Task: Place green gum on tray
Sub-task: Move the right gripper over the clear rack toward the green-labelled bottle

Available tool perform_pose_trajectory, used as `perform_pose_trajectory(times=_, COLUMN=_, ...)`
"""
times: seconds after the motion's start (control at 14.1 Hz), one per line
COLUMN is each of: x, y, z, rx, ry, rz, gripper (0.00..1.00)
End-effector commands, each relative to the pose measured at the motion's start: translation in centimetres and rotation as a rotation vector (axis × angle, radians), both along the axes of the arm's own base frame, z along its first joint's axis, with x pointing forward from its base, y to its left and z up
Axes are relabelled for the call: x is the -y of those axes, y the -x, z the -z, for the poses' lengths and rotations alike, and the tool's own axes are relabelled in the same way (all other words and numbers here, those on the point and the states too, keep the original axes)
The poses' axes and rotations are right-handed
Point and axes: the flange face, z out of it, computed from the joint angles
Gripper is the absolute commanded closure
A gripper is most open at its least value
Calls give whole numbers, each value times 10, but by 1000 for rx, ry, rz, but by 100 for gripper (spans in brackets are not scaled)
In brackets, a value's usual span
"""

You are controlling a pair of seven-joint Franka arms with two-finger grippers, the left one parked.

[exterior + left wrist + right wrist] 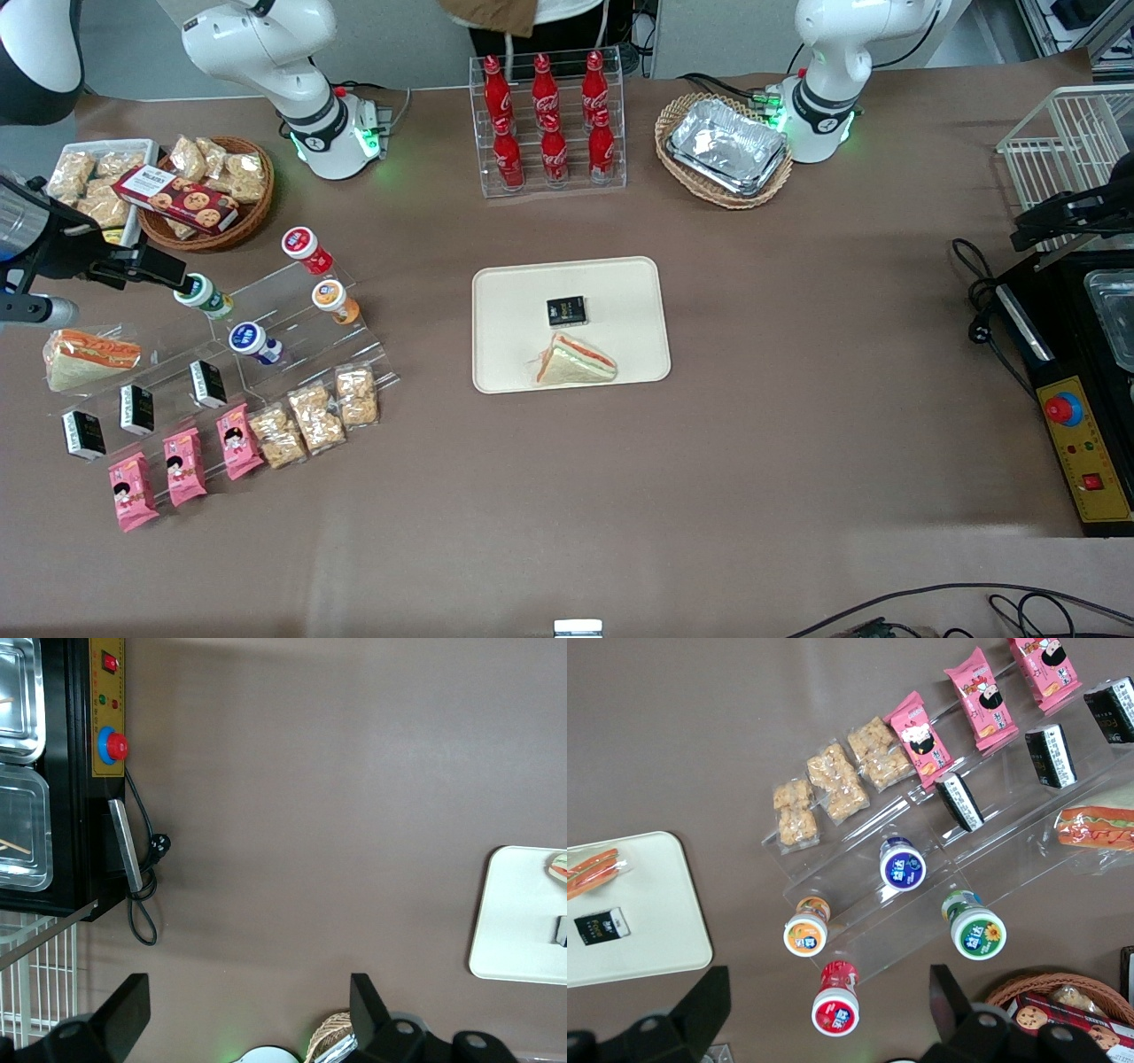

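Gripper (170,270) mid-left of frame, fingers spread wide, holding nothing, tips high above green gum (203,296) on acrylic rack (292,341), tray (620,283) center w/ sandwich (576,361).

- Front view: high overhead, facing down across whole table, both arm bases visible.
- Right wrist view: downward, nearer, above stepped acrylic stand (921,895) with gripper (828,1010); shares tray (664,930) with front.
- Left wrist view: downward over black appliance (62,780); shares tray corner.
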Motion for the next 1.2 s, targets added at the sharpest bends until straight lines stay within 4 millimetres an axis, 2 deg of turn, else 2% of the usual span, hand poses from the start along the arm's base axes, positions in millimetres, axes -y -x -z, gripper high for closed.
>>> perform_pose_trajectory(times=0.0, x=4, y=10, z=-3, rx=-54, ry=3, rz=-29, gripper=0)
perform_pose_trajectory(times=0.28, x=19, y=34, z=8, rx=-81, ry=32, rz=-199, gripper=0)
perform_pose_trajectory(times=0.35, x=30, y=44, z=15, rx=-80, ry=24, rz=-238, gripper=0)
perform_pose_trajectory(times=0.57, x=66, y=76, z=53, rx=-38, ry=-1, rz=-355, gripper=0)
perform_pose_trajectory(times=0.92, x=75, y=98, z=110, rx=-28, ry=50, rz=-429, gripper=0)
perform_pose_trajectory(times=1.13, x=94, y=105, z=136, rx=-10, ry=43, rz=-441, gripper=0)
